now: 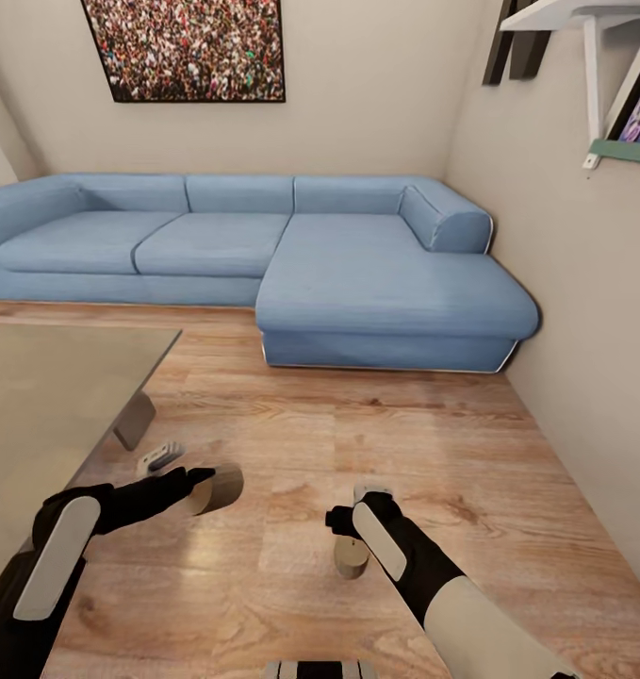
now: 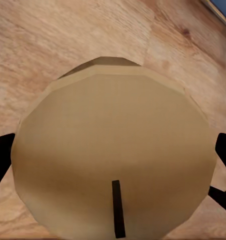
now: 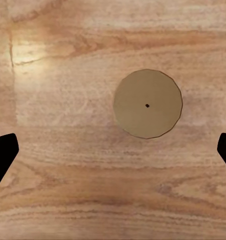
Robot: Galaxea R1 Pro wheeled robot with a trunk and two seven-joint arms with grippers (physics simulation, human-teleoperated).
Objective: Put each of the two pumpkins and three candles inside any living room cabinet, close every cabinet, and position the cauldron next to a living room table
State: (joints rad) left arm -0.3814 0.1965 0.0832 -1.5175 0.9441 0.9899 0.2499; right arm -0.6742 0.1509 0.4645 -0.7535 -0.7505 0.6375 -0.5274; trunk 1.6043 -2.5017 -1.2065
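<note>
Living room, candle collection under way: my left tool (image 1: 209, 488) is clamped on one candle (image 2: 113, 150), its flat top close against the wrist camera, while my right tool (image 3: 113, 150) hangs wide open and empty above a second candle (image 3: 148, 104) standing upright on the wood floor (image 1: 376, 443). I judge the next move to be lowering the right tool squarely over that candle and closing. The glass surface (image 1: 46, 396) sits at my left; beyond lies the blue sofa (image 1: 263, 245).
</note>
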